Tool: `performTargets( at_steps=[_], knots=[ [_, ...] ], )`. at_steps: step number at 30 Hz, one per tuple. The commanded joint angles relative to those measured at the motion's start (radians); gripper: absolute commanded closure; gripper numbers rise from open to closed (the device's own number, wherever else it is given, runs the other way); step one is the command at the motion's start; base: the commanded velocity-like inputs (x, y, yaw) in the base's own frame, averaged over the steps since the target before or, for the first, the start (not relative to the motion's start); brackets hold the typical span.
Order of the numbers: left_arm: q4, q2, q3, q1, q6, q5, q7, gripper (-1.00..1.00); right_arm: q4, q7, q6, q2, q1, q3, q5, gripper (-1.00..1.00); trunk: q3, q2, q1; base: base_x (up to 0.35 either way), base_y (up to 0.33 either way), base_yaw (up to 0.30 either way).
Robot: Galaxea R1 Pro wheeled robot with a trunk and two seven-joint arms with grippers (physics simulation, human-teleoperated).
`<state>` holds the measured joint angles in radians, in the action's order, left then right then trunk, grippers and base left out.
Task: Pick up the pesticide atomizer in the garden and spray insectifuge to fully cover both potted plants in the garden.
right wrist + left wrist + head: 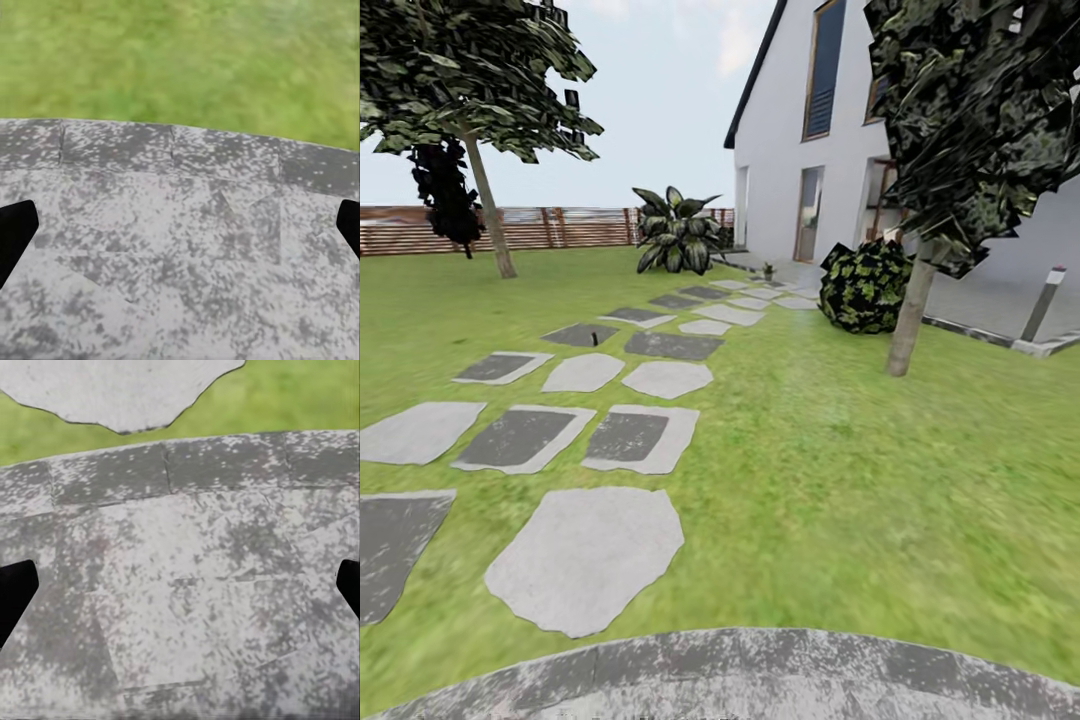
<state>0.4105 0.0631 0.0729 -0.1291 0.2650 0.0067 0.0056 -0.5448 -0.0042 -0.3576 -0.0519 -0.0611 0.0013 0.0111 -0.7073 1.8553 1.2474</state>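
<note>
I look over the garden lawn with its path of grey stepping stones. I cannot pick out the pesticide atomizer for certain. A tiny dark upright thing stands by a far stone, too small to identify. A small potted plant sits on the paving near the house, also too small to judge. My left gripper hangs open over round mottled paving, its black fingertips at the picture's edges. Likewise, my right gripper is open above the paving's rim, holding nothing.
A thin tree trunk and a round dark shrub stand right of the path. A big broad-leaved plant and another tree stand before the wooden slat fence. The white house and a bollard lamp are at the right.
</note>
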Motion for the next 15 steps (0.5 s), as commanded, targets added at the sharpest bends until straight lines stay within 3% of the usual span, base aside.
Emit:
performTargets(
  at_steps=[1, 15],
  knots=[
    [-0.002, 0.0, 0.001, -0.001, 0.003, 0.001, 0.001, -1.0, 0.0, 0.0, -0.003, 0.0, 0.0, 0.0, 0.001, -1.0, -0.005, 0.008, 0.004, 0.0, 0.0, 0.249],
    [-0.002, 0.001, 0.001, -0.001, 0.003, 0.001, 0.001, -1.0, 0.0, 0.0, -0.003, 0.0, 0.0, 0.0, 0.001, -1.0, -0.064, 0.106, 0.057, 0.0, 0.0, 0.231]
  ],
)
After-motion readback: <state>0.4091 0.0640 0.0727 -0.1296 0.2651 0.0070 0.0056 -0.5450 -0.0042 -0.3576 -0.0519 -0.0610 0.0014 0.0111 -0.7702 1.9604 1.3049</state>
